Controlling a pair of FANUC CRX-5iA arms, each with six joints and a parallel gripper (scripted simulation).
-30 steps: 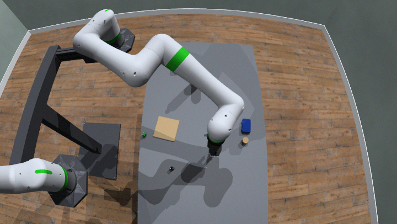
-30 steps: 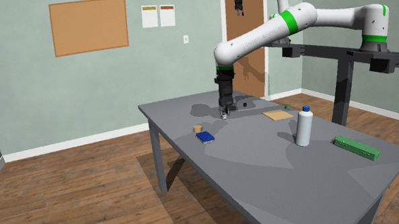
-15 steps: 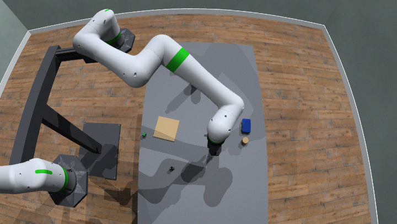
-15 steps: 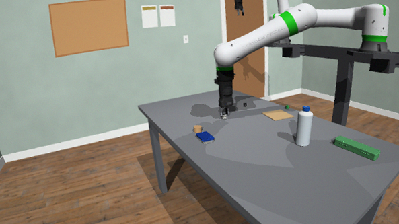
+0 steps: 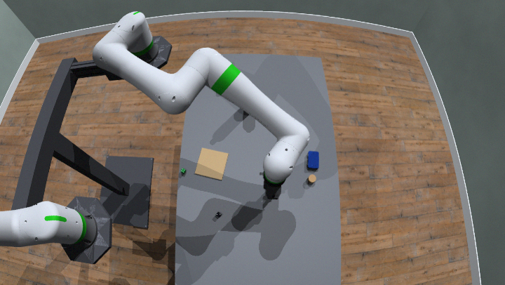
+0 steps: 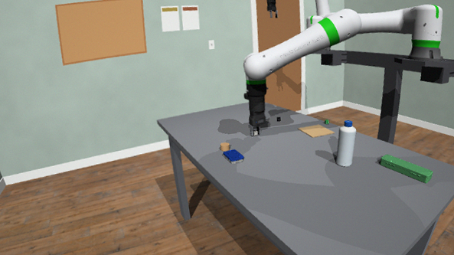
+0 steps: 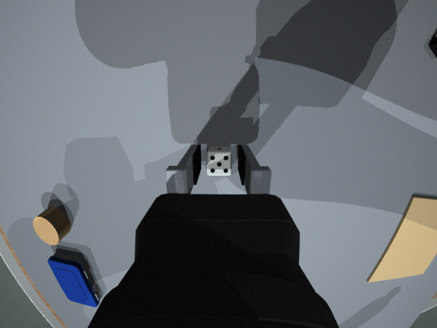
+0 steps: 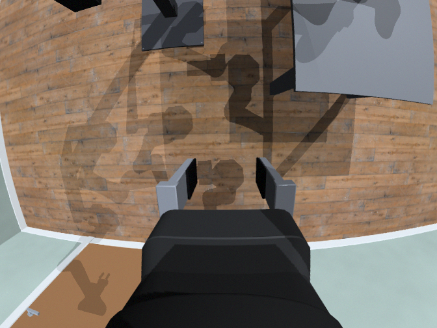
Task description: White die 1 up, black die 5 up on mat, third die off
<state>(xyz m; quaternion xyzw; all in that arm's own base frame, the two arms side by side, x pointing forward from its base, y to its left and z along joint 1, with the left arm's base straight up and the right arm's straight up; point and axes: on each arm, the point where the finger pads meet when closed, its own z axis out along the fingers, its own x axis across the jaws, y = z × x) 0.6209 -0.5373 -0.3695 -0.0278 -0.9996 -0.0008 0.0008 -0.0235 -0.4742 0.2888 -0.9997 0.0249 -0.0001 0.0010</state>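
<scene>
The white die (image 7: 219, 164) is on the grey table with 5 on top; its side face toward the top of the left wrist view shows one pip. My left gripper (image 7: 219, 157) (image 6: 255, 132) is low and open around it, one finger on each side, with gaps between. The black die (image 5: 218, 214) (image 6: 278, 119) (image 7: 433, 45) lies off the mat; its top number is unreadable. The third die, green (image 5: 183, 170) (image 6: 326, 121), lies off the mat near the table edge. The tan mat (image 5: 212, 163) (image 6: 315, 130) (image 7: 406, 243) bears no die. My right gripper (image 8: 225, 170) (image 6: 273, 14) is open and empty, high above the floor.
A wooden cylinder (image 5: 311, 178) (image 6: 224, 146) (image 7: 46, 230) and a blue box (image 5: 313, 159) (image 6: 234, 156) (image 7: 72, 281) stand near the far table edge. A white bottle (image 6: 346, 147) and a long green box (image 6: 405, 167) stand farther along the table, past the mat.
</scene>
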